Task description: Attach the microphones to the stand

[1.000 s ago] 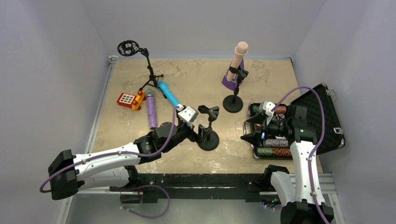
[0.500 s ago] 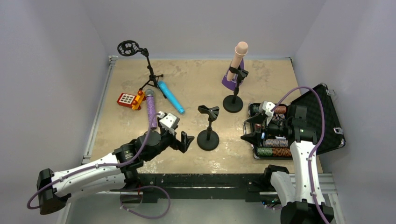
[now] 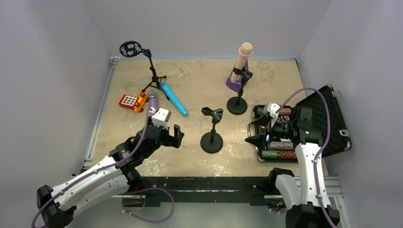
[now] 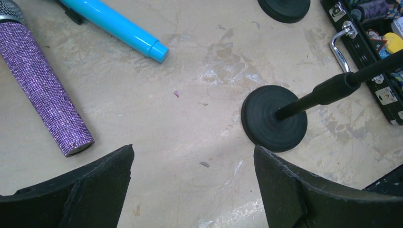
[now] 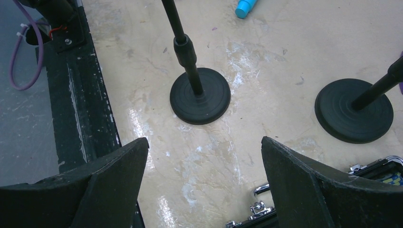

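Observation:
The pale pink microphone (image 3: 244, 54) stands clipped in the far stand (image 3: 237, 105). The glittery purple microphone (image 4: 43, 90) and the sky-blue microphone (image 4: 114, 26) lie flat on the table at the left. In the top view my left wrist hides the purple one's lower body; its head (image 3: 152, 97) shows. An empty stand (image 3: 212, 128) with a black round base (image 4: 274, 118) stands mid-table. My left gripper (image 3: 176, 135) is open and empty, between the purple microphone and that stand, also in its wrist view (image 4: 193, 151). My right gripper (image 3: 253, 131) is open and empty, right of the stand, also in its wrist view (image 5: 204, 140).
A tripod stand (image 3: 154, 78) with a round ring stands at the back left. A red toy (image 3: 129, 100) lies near the purple microphone's head. A purple metronome (image 3: 233, 81) sits behind the far stand. An open black case (image 3: 328, 118) lies at the right.
My left gripper has drawn back from the empty stand's base and moved left toward the purple microphone, staying open. The right arm has not moved.

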{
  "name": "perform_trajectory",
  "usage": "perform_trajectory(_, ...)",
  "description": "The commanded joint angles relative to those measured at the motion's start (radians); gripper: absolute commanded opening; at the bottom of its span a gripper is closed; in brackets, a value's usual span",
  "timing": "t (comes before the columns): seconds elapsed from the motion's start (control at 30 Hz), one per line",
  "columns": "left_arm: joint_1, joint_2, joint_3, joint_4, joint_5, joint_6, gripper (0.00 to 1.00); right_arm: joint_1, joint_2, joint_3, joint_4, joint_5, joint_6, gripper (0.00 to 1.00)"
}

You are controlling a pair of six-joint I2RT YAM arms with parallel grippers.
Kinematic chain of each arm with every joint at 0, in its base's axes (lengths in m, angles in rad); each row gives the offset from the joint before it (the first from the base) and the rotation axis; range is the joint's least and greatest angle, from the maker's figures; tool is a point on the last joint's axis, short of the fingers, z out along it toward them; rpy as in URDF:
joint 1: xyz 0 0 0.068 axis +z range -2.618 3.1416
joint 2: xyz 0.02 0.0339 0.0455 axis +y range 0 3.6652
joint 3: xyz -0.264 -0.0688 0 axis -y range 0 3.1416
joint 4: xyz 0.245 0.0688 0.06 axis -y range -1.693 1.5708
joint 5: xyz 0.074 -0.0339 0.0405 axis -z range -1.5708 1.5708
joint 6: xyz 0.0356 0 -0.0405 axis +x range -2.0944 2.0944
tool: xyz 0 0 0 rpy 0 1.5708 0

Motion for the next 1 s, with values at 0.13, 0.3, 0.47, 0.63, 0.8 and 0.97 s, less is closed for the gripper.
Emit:
perform_trajectory(0.13, 0.096, 0.007, 0.064, -0.056, 0.039, -0.035, 1.00, -0.005, 0.006, 0.025, -0.005, -0.008, -0.020, 0.93)
perform_trajectory(0.3, 0.193, 0.004, 0.074, -0.066, 0.113, -0.066, 1.00, -0.005, 0.005, 0.025, -0.006, -0.010, -0.021, 0.93)
perform_trajectory(0.47, 0.265, 0.023, 0.112, -0.077, 0.178, -0.068, 1.00, -0.005, 0.006, 0.027, -0.008, -0.010, -0.021, 0.93)
perform_trajectory(0.63, 0.318, 0.057, 0.142, -0.102, 0.209, -0.055, 1.00, -0.003, 0.003, 0.027, -0.008, -0.012, -0.023, 0.93)
perform_trajectory(0.8, 0.361, 0.071, 0.140, -0.103, 0.213, -0.049, 1.00, -0.004, 0.004, 0.027, -0.008, -0.012, -0.023, 0.93)
perform_trajectory(0.97, 0.391, 0.085, 0.119, -0.092, 0.180, -0.068, 1.00, -0.006, 0.005, 0.027, -0.008, -0.012, -0.023, 0.93)
